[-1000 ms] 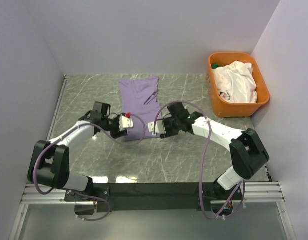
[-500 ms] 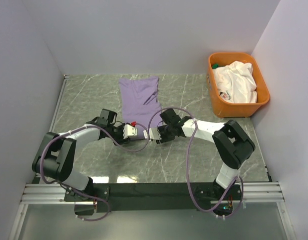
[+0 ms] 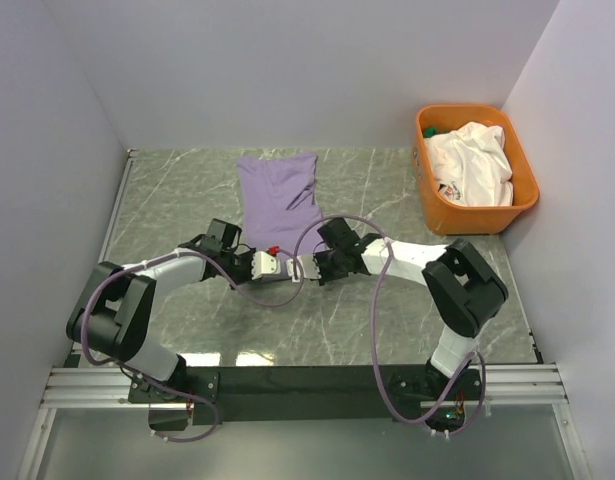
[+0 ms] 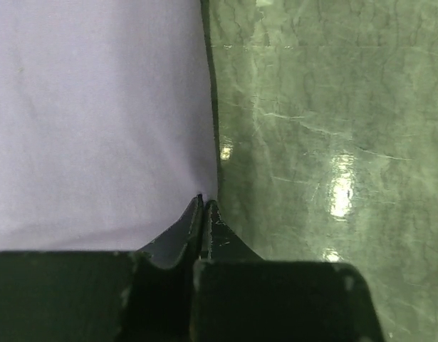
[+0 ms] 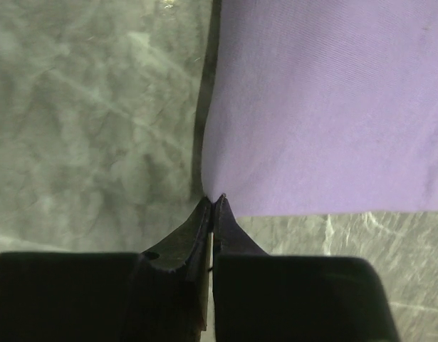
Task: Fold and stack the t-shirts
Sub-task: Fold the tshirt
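The lavender t-shirt [image 3: 278,195] lies flat as a long folded strip on the marble table, running away from the arms. My left gripper [image 3: 280,265] and right gripper [image 3: 296,266] meet low at its near end, almost tip to tip. In the left wrist view the left gripper [image 4: 203,201] is shut with its tips pinching the near corner of the lavender cloth [image 4: 97,121]. The right gripper [image 5: 215,199] is likewise shut on the other near corner of the cloth [image 5: 332,107]. The white t-shirt [image 3: 473,160] lies crumpled in the orange tub [image 3: 528,196].
The orange tub stands at the back right against the right wall. White walls close the table [image 3: 387,320] on the left, back and right. Purple cables loop from both arms over the near part of the table.
Both grippers have come down and inward to the shirt's near end, and their jaws have gone from open to shut at its corners.
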